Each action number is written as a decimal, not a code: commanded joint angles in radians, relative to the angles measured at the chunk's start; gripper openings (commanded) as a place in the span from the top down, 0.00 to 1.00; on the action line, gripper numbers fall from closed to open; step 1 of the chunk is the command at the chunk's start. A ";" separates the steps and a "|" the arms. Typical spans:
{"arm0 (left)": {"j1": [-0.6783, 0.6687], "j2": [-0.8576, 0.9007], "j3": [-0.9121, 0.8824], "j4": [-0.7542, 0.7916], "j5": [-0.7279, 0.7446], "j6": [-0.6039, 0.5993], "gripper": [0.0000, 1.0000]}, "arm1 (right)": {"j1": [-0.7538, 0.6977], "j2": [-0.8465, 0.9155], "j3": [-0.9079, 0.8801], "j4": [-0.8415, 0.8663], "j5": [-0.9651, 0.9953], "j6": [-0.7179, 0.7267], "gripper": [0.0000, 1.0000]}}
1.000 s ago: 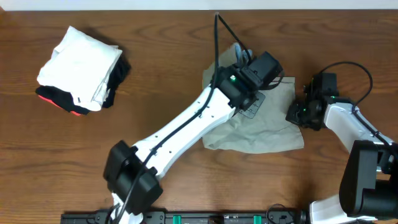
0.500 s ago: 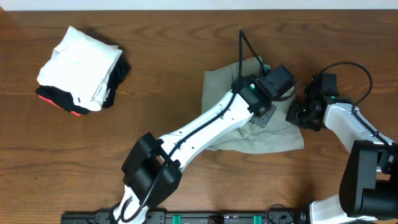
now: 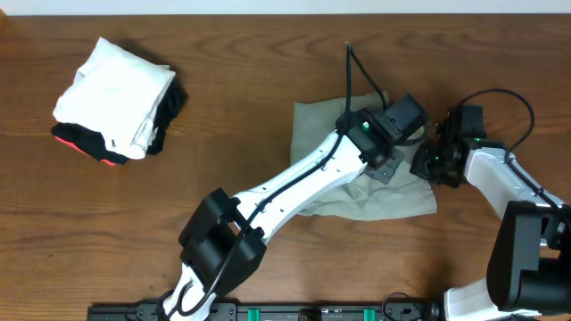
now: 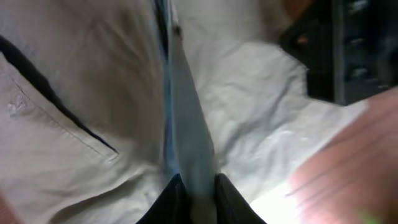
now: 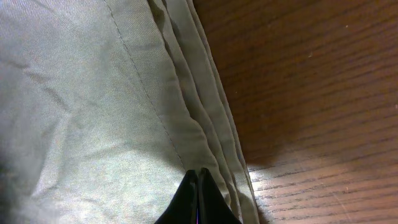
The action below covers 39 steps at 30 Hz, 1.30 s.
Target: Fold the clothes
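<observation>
1 trousers (image 3: 397, 201), 1 garment pile (image 3: 116, 98) left of it.
L gripper (image 4: 198, 190) pinches 1 fold; R gripper (image 5: 198, 180) clenched at edge.

Overhead camera: fixed high above, facing straight down on the brown wooden table (image 3: 223, 107). It is wide enough to take in both arms, the light khaki cotton trousers (image 3: 312, 125) and a white folded garment (image 3: 111, 85) far left.
Left wrist camera: very near, looking along the left gripper (image 4: 196, 202) onto trouser cloth; blurred.
Right wrist camera: near, looking down past the right gripper (image 5: 198, 196) at the trousers' layered edge and bare wood.
All three views share the trousers; overhead and right wrist also share the table.
</observation>
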 commanded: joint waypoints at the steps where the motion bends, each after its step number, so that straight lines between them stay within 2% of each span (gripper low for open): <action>1: -0.004 0.010 0.006 0.018 0.087 -0.006 0.83 | -0.006 -0.011 -0.008 -0.002 0.011 -0.014 0.99; 5: -0.004 0.010 0.006 0.031 0.150 -0.005 0.83 | -0.006 -0.011 -0.008 -0.002 0.011 -0.014 0.99; 6: -0.004 0.010 0.007 0.031 0.156 -0.005 0.77 | -0.006 -0.011 -0.008 -0.002 0.011 -0.015 0.99; 10: 0.007 -0.009 0.012 0.024 0.149 -0.001 0.76 | -0.006 -0.011 -0.006 0.001 0.010 -0.016 0.99; 13: 0.037 -0.053 0.012 -0.007 0.040 -0.007 0.77 | -0.010 -0.037 0.039 -0.043 -0.014 -0.056 0.98; 17: 0.106 -0.108 0.012 -0.076 -0.127 -0.036 0.76 | -0.010 -0.112 0.172 -0.187 -0.031 -0.102 0.96; 20: 0.185 -0.120 0.012 -0.135 -0.135 -0.072 0.76 | -0.010 -0.177 0.282 -0.303 -0.123 -0.165 0.94; 23: 0.258 -0.113 0.002 -0.179 -0.120 -0.124 0.76 | -0.008 -0.221 0.312 -0.348 -0.262 -0.196 0.95; 25: 0.302 -0.109 -0.014 -0.185 -0.053 -0.124 0.76 | -0.007 -0.231 0.310 -0.368 -0.327 -0.196 0.99; 29: 0.353 -0.108 -0.055 -0.184 0.058 -0.116 0.77 | 0.005 -0.228 0.262 -0.372 -0.404 -0.232 0.99; 33: 0.357 -0.108 -0.093 -0.169 0.061 -0.090 0.77 | 0.012 -0.228 0.171 -0.312 -0.436 -0.267 0.99; 39: 0.356 -0.107 -0.161 -0.113 0.093 -0.090 0.77 | 0.012 -0.228 -0.005 -0.126 -0.503 -0.288 0.99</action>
